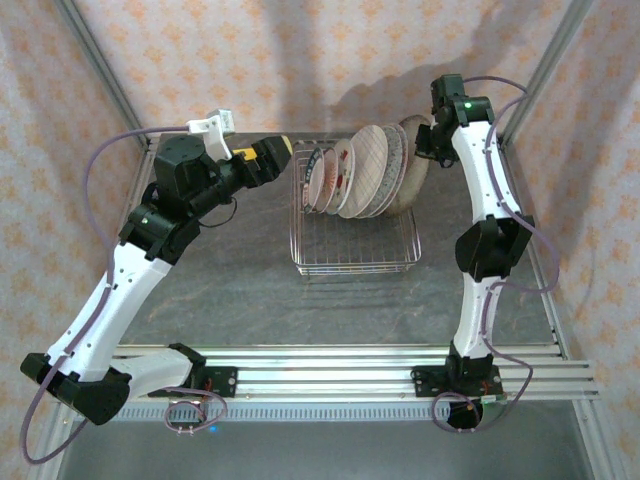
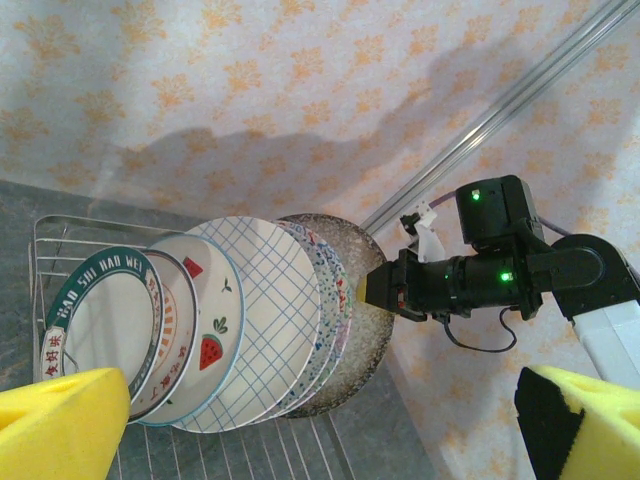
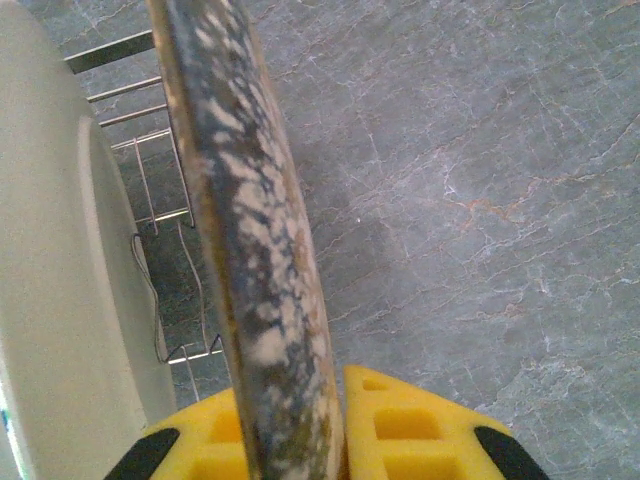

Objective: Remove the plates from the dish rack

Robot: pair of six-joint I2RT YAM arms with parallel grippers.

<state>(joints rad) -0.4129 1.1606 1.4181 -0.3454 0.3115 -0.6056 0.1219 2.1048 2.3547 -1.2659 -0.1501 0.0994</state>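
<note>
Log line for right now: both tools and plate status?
right tool: shut on speckled plate rim | left tool: open, left of rack | speckled plate: in rack, right end of stack

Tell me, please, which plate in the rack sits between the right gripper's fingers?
The speckled grey-brown plate, last at the row's right end; the right gripper pinches its rim.

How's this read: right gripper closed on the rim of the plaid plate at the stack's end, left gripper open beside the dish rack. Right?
Wrong plate: the right gripper is closed on the rim of the speckled plate at the stack's end (right wrist view); the plaid plate stands further in. The left gripper is open beside the dish rack.
</note>
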